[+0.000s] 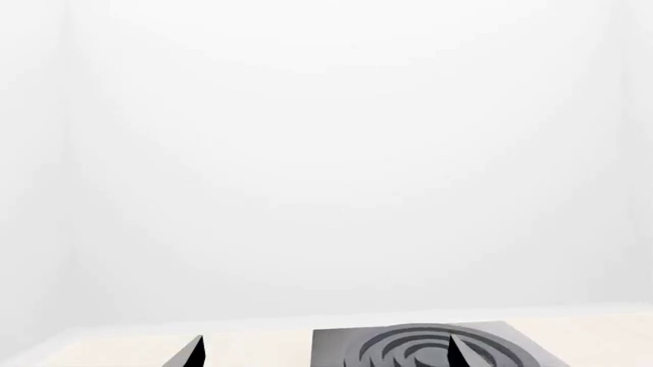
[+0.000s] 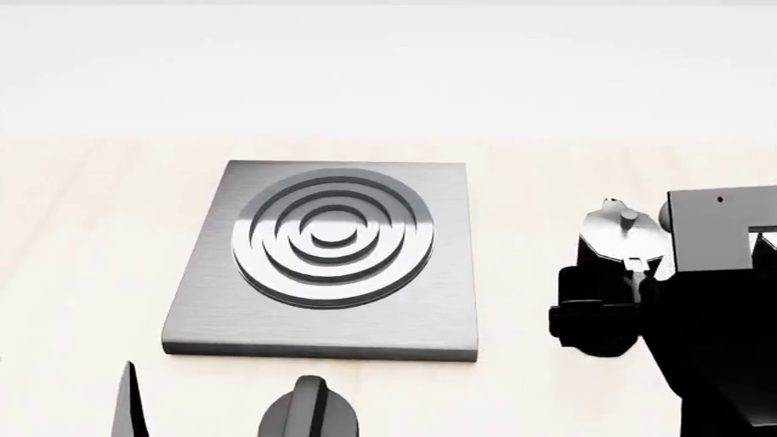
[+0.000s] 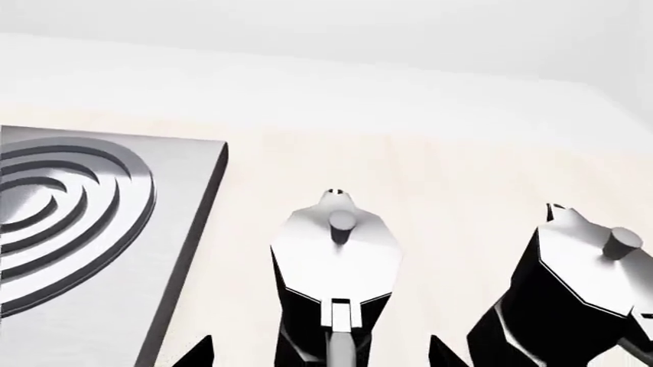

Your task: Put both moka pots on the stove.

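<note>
The stove (image 2: 327, 259) is a square brushed grey plate with ring burners, lying mid-table with nothing on it. One moka pot (image 3: 332, 275), black with a silvery lid, stands to the stove's right; it also shows in the head view (image 2: 617, 238). My right gripper (image 3: 321, 353) is open, its fingertips (image 3: 196, 353) on either side of this pot's handle end without touching it. A second moka pot (image 3: 582, 290) stands just beyond the first, away from the stove; my right arm hides it in the head view. My left gripper (image 1: 326, 353) is open and empty, near the stove (image 1: 429, 344).
A dark finger of my left gripper is in front of the stove's near edge. The pale wooden table (image 2: 97, 228) ends at a white wall behind. My right arm (image 2: 716, 300) fills the right side of the head view.
</note>
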`<state>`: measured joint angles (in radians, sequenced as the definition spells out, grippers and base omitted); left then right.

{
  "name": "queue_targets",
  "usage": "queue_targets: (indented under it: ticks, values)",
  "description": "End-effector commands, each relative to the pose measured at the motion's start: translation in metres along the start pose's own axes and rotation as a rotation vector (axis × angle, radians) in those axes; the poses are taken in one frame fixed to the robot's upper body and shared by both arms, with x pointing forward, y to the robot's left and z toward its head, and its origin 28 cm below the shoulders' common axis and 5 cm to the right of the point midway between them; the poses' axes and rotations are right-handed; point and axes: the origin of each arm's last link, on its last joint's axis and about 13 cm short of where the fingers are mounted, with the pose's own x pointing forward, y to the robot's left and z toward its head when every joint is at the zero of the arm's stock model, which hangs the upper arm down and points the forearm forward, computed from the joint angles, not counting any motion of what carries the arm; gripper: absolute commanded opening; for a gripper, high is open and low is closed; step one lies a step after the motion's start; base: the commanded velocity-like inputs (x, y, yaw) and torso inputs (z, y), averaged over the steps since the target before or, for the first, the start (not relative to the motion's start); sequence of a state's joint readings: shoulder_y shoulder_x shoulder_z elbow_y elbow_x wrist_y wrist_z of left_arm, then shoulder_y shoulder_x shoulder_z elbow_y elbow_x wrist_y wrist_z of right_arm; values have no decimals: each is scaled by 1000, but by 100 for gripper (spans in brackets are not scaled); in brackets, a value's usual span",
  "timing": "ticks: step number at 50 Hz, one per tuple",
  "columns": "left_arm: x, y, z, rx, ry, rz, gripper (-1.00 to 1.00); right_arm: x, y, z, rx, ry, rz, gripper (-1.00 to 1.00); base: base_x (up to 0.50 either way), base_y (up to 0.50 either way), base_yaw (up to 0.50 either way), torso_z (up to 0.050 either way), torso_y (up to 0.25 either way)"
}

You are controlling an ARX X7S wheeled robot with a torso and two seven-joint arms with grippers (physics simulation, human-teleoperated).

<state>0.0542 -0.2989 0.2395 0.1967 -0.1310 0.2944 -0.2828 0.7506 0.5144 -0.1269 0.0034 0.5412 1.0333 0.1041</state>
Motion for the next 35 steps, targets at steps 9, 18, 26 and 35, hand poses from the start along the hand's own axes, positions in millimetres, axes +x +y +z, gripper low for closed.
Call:
queue_targets:
  ticks: [9,18,26,35]
  values:
    - [0,0,-1,1,1,0,100,12,-3,-21,-8,77,-13,100,0,0,0,0,0]
    - [0,0,-1,1,2,-2,100,16,-2,-29,-14,97,-12,100,0,0,0,0,0]
    - [0,0,-4,1,4,-3,100,21,-2,-34,-18,107,-10,100,0,0,0,0,0]
    - [-1,0,-4,2,3,-2,100,24,-2,-35,-17,114,-14,100,0,0,0,0,0]
